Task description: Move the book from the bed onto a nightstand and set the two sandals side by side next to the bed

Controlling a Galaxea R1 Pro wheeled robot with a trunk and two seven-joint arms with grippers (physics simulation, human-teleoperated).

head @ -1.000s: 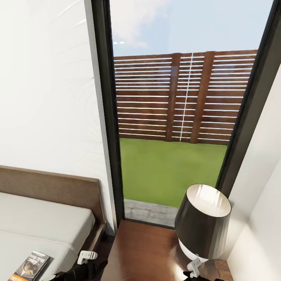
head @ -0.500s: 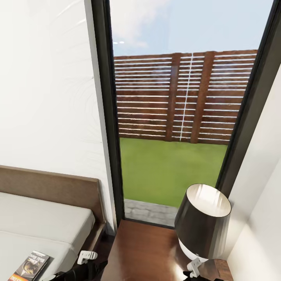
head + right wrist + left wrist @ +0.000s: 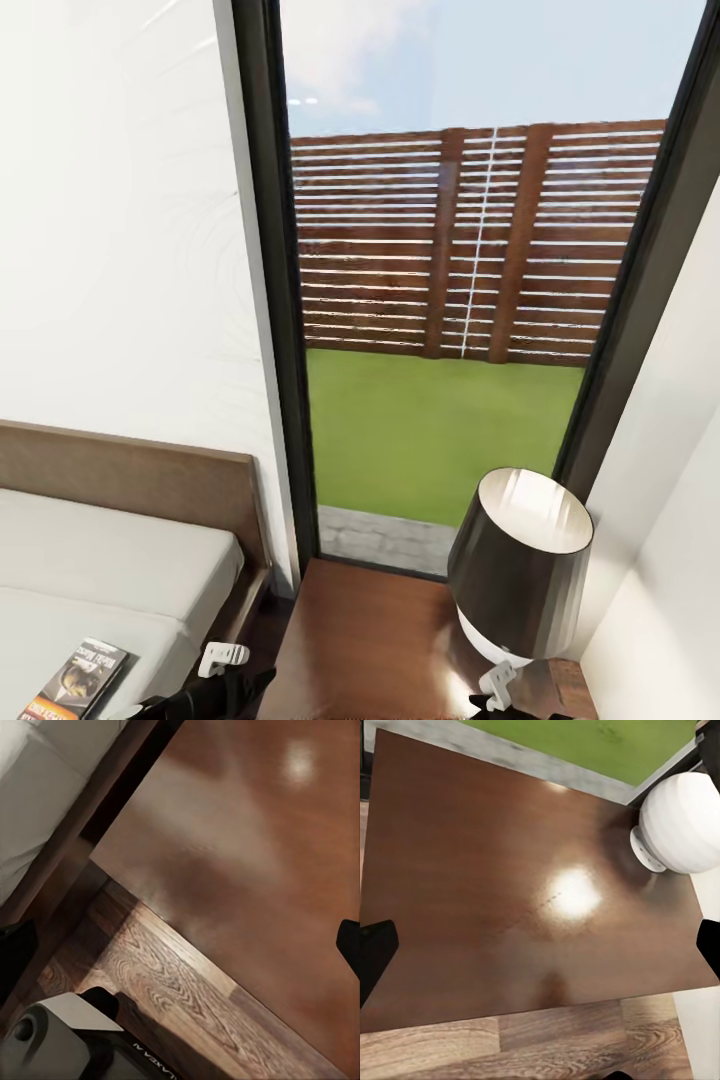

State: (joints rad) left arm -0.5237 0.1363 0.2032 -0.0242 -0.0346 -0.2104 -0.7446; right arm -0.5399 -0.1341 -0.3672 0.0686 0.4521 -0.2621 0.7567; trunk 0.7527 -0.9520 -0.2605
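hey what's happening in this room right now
The robot faces a nightstand beside the bed, by a tall window. Nothing is held: both grippers look open over the nightstand's bare top. The book lies on the mattress, not yet picked up. A lamp stands at the nightstand's far corner.

Black arm links are showing in the head view, each carrying a small white clip-like bracket (image 3: 222, 658). Both wrist views are showing black fingertips (image 3: 373, 952); a grey housing (image 3: 67, 1039) is bearing lettering.

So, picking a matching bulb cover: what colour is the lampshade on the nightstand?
Dark brown-black outside, pale inside; lampshade shows best in the head view.
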